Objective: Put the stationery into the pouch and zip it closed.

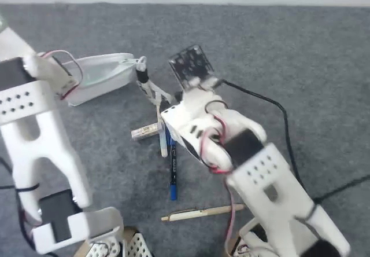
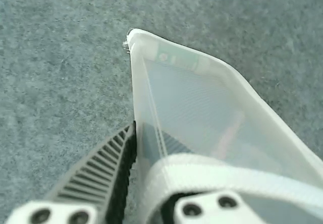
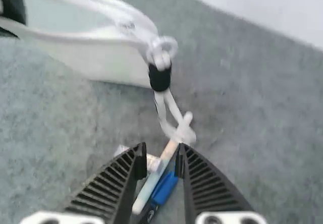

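A pouch [image 1: 101, 74] is held up in the left gripper, left of a cluster of pens [image 1: 163, 138]; another pen [image 1: 202, 212] lies nearer, apart.

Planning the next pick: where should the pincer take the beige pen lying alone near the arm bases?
Probably mid-barrel, from straight above, closing across its width. The beige pen lies flat on the carpet, well clear of the blue pen, so both long sides are free and the slim barrel offers an even hold there.
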You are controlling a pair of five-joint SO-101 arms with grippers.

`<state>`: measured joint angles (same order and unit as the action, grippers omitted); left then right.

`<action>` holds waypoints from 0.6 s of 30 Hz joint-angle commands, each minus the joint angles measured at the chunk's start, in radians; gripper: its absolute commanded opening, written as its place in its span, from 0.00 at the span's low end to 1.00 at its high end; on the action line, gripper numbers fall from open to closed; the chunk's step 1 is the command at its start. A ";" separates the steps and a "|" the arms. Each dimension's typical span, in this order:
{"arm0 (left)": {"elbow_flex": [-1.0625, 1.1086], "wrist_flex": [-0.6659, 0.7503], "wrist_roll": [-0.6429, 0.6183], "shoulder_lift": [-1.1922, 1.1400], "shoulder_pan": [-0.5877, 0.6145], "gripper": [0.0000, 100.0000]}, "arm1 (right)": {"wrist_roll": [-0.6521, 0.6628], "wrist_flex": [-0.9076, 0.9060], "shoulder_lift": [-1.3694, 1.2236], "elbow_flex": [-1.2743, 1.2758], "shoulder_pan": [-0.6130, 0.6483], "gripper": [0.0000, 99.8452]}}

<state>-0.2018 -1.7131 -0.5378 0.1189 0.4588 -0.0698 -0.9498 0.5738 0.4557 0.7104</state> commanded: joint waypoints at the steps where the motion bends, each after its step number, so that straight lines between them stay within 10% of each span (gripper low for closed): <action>1: -0.074 0.032 -0.018 0.015 0.023 0.01 | -0.051 -0.030 -0.125 -0.098 -0.002 0.09; 18: -0.074 0.032 -0.051 0.015 0.066 0.01 | -0.215 -0.035 -0.685 -0.319 -0.002 0.09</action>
<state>-0.2018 -1.7085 -0.5746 0.1189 0.5186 -0.2585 -0.9759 -0.0905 0.2179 0.7104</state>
